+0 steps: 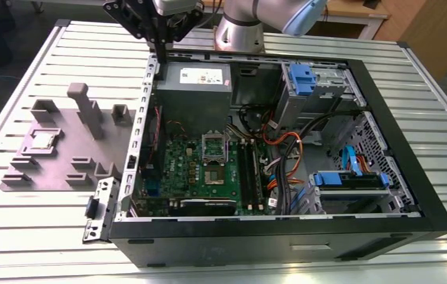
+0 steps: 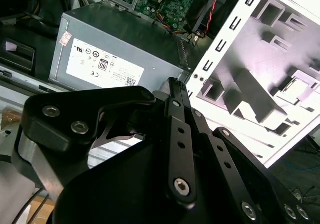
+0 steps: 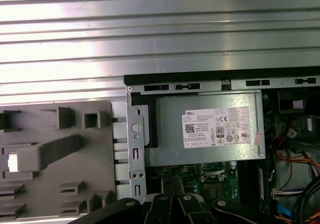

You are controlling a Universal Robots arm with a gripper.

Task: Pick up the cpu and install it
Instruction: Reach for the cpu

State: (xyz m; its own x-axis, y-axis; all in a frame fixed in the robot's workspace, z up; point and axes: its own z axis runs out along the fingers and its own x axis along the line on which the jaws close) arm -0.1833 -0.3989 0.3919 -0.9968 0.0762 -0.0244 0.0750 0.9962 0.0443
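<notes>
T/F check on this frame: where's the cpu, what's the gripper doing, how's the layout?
1. The cpu lies on the grey fixture, outside the case. True.
2. The gripper holds the cpu. False: in the exterior view it hangs over the case's edge by the power supply, well apart from the cpu.
3. The case is open, with the green board showing. True.
4. The fixture lies to the exterior view's right of the case. False: it lies to the left.
</notes>
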